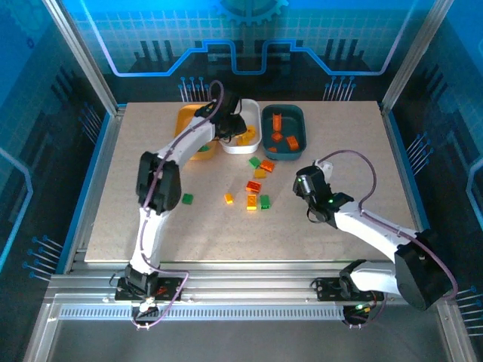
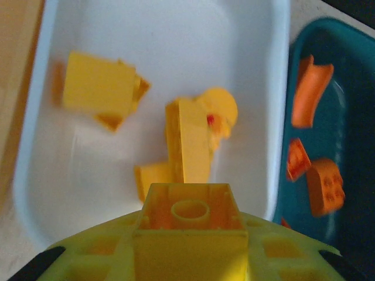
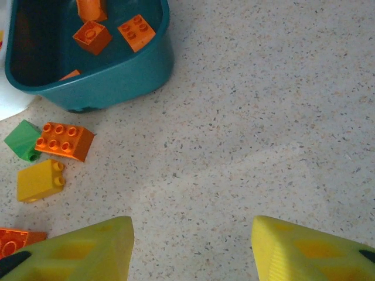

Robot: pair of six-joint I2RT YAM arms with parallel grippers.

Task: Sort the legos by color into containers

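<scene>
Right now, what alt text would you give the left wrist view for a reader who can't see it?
The left gripper grips a small yellow plastic toy brick, hollow underside toward the camera, over a white shallow plastic tray holding several yellow bricks. Beside it, a dark teal plastic tray holds orange bricks.

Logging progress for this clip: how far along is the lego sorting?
Done: yellow bricks lie in the white tray, orange ones in the teal tray. In hand: the left gripper holds a yellow brick over the white tray; the right gripper is open. Left: about eight loose bricks on the table.
</scene>
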